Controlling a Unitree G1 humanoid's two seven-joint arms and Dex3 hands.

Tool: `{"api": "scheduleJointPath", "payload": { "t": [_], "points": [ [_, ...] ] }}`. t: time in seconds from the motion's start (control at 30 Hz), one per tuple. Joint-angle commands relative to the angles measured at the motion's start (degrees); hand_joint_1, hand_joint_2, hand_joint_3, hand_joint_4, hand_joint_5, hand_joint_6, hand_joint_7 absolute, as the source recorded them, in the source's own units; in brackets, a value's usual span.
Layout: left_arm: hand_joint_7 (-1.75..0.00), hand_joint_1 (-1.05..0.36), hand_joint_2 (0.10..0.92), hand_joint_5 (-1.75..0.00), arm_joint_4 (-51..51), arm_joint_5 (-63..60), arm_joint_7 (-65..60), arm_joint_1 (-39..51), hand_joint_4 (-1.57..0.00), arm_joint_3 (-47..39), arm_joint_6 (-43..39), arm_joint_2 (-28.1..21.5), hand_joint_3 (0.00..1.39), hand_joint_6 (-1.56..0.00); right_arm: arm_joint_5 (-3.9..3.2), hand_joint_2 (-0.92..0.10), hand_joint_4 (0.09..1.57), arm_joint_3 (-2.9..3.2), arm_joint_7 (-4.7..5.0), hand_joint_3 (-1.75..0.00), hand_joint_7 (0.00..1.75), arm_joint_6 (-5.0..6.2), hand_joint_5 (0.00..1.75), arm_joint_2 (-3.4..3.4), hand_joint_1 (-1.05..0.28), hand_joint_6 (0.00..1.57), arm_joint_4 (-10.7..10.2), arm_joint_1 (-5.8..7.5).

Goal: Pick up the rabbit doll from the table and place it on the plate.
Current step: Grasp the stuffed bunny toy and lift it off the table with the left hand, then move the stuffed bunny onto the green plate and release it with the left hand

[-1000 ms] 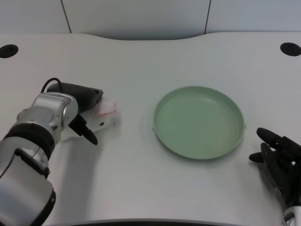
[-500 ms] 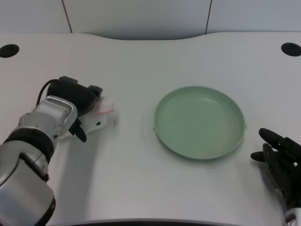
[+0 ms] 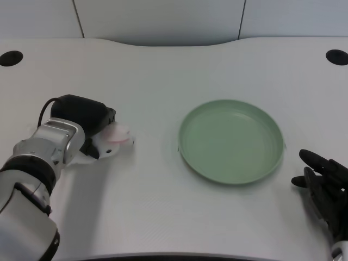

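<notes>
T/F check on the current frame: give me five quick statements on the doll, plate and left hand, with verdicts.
1. The white and pink rabbit doll lies on the round green plate. False: it is on the white table, left of the plate.
2. The plate holds nothing. True.
3. The black left hand is at the doll. True.
4. The left hand hovers above the plate. False: it is far to the plate's left.
5. The doll is fully visible. False: the hand covers part of it, and whether it grips the doll cannot be told.
</notes>
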State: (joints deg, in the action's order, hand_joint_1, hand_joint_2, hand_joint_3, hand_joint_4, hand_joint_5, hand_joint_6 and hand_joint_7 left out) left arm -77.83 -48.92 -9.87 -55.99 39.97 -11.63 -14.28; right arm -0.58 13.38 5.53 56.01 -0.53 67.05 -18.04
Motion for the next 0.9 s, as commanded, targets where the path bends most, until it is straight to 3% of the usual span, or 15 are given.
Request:
{"api": "scheduleJointPath", "payload": {
  "t": [0.03,0.1,0.13,0.27,0.37,0.4,0.43,0.47,0.53,0.67,0.73,0.8,0.9],
  "points": [
    [-0.86,-0.29,0.809,-1.39,-0.57,0.07,-0.11,0.99,-0.63,-0.17,0.28,-1.40,0.01,-0.77,-0.15,-0.92,0.68,-0.02,-0.10,-0.29,0.01,0.53,1.02,1.24,-0.37,0.98,0.10,0.57],
    [-0.81,-0.30,0.817,-1.36,-0.50,0.71,0.23,0.98,-0.62,-0.78,0.07,-1.65,0.01,-0.77,-0.94,-0.92,0.68,0.14,-0.96,-0.30,0.01,0.29,1.02,1.05,-0.38,0.98,-0.03,0.50],
    [-0.71,-0.28,0.845,-1.25,-0.43,1.18,0.36,0.95,-0.59,-1.30,-0.08,-1.80,0.02,-0.76,-1.01,-0.92,0.67,0.08,-0.98,-0.30,0.01,0.12,1.01,1.03,-0.38,0.97,-0.12,0.48],
    [-0.50,-0.22,0.907,-1.00,0.03,4.79,0.41,0.96,-0.58,-5.06,-0.96,-2.05,0.04,-0.82,-0.25,-0.92,0.67,-0.30,0.30,-0.30,0.01,0.72,1.02,0.98,-0.35,0.98,0.45,0.11],
    [-0.44,-0.22,0.920,-0.96,0.33,6.59,0.63,0.74,-0.60,-6.88,-2.19,-2.17,0.06,-0.86,-0.02,-0.92,0.68,-0.52,0.92,-0.30,0.01,0.83,1.02,0.91,-0.34,0.98,0.84,-0.15],
    [-0.96,-0.19,0.910,-1.32,0.57,7.97,1.08,0.47,-0.59,-8.24,-3.39,-2.26,0.11,-0.74,-0.12,-0.92,0.69,-0.53,0.79,-0.30,0.02,0.82,1.03,0.89,-0.34,0.99,1.09,-0.34],
    [-1.35,-0.17,0.870,-1.53,0.79,9.16,1.53,0.18,-0.63,-9.40,-4.35,-2.33,0.24,-0.67,0.02,-0.92,0.69,-0.64,1.09,-0.30,0.02,0.57,1.03,0.84,-0.34,0.99,1.24,-0.49],
    [-1.58,-0.17,0.712,-1.66,1.02,10.10,2.00,-0.18,-0.66,-10.35,-5.10,-2.35,0.58,-0.63,0.20,-0.92,0.70,-0.76,1.47,-0.30,0.02,0.43,1.04,0.79,-0.35,0.99,1.32,-0.55],
    [-1.70,-0.17,0.543,-1.72,1.41,11.08,2.90,-0.87,-0.63,-11.31,-6.04,-2.45,0.82,-0.58,0.25,-0.92,0.72,-0.86,1.68,-0.30,0.02,0.57,1.04,0.70,-0.34,0.99,1.57,-0.68],
    [-1.74,-0.18,0.456,-1.74,2.78,12.51,4.16,-3.07,-0.69,-12.74,-9.66,-2.60,0.91,-0.58,-1.04,-0.92,0.75,-0.19,0.34,-0.29,0.02,0.16,1.06,0.48,-0.35,0.99,2.78,-1.65],
    [-1.75,-0.19,0.451,-1.75,3.10,12.34,4.50,-3.97,-0.74,-12.75,-9.88,-2.33,0.93,-0.58,-0.96,-0.92,0.76,-0.25,0.11,-0.29,0.02,0.52,1.07,0.59,-0.35,0.99,3.06,-1.71],
    [-1.75,-0.16,0.452,-1.75,3.71,11.90,3.47,-5.19,-0.74,-12.39,-10.86,-1.61,0.94,-0.57,-0.23,-0.92,0.76,-0.69,0.67,-0.29,0.02,0.44,1.08,0.69,-0.35,0.99,2.75,-1.53],
    [-1.75,-0.12,0.487,-1.75,4.16,11.24,2.85,-6.99,-0.71,-11.73,-11.40,-0.07,0.90,-0.53,1.21,-0.92,0.76,-1.53,2.51,-0.30,0.02,0.26,1.11,0.63,-0.34,0.99,2.10,-1.24]
  ]
}}
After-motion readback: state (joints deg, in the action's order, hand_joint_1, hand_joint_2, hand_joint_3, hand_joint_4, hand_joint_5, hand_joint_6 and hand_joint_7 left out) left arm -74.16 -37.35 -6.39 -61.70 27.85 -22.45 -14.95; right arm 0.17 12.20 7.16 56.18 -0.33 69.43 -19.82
